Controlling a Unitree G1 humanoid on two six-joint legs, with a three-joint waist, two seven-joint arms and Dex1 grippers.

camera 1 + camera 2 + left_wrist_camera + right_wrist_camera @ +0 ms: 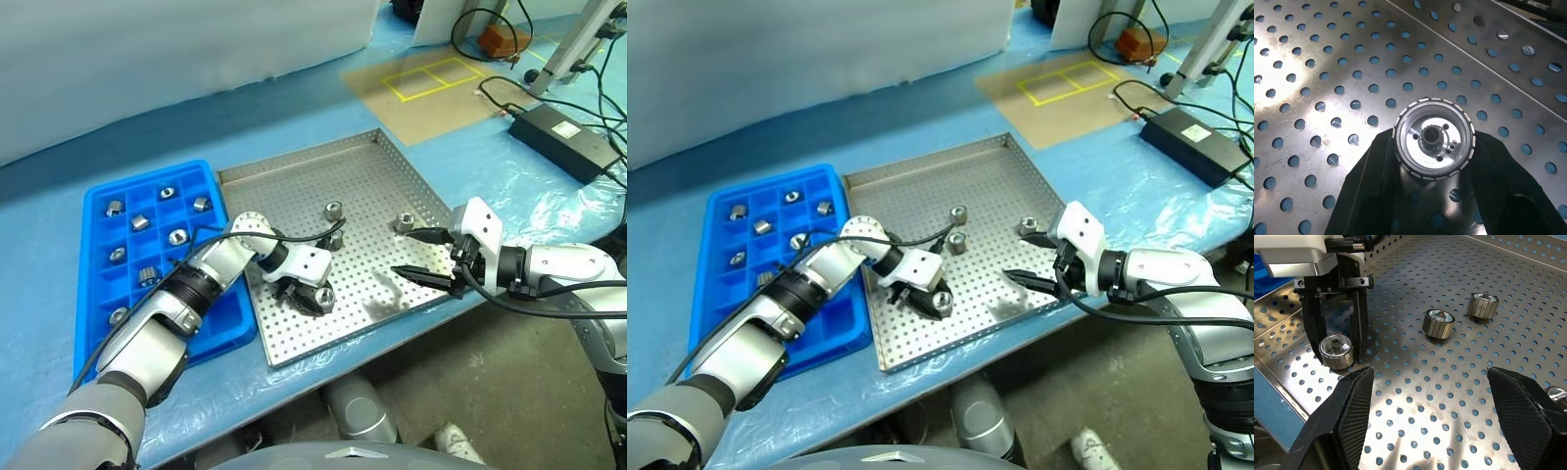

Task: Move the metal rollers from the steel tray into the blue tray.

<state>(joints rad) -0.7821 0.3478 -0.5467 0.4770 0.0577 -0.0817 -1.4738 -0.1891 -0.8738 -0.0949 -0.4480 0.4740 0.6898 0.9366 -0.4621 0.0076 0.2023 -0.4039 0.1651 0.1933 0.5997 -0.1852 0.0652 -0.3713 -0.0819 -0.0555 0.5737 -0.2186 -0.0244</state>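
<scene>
Left pincer (312,294) is down on the floor of the steel tray (294,191), near its front rim, its two black fingers pinching one of the metal rollers (322,297) that rests on the perforated sheet. Right pincer (419,257) hovers over the tray's right front corner with its black fingers spread wide and nothing between them.

Three more rollers stand loose on the steel tray: one near its middle (333,210), one just in front of that (334,239), and one by the right rim (403,222). The tray is a square of bright sheet metal, its floor pierced with rows of small round holes, with low raised edges. Each roller is a short shiny cylinder with a ribbed side wall and a central hole.

Touching the steel tray's left side lies the blue tray (98,199), glossy plastic, divided into small square compartments. Several of those hold one roller each, such as (140,222) and (201,204); others are bare. Both trays sit on a worktop (294,108) covered in light blue sheeting
</scene>
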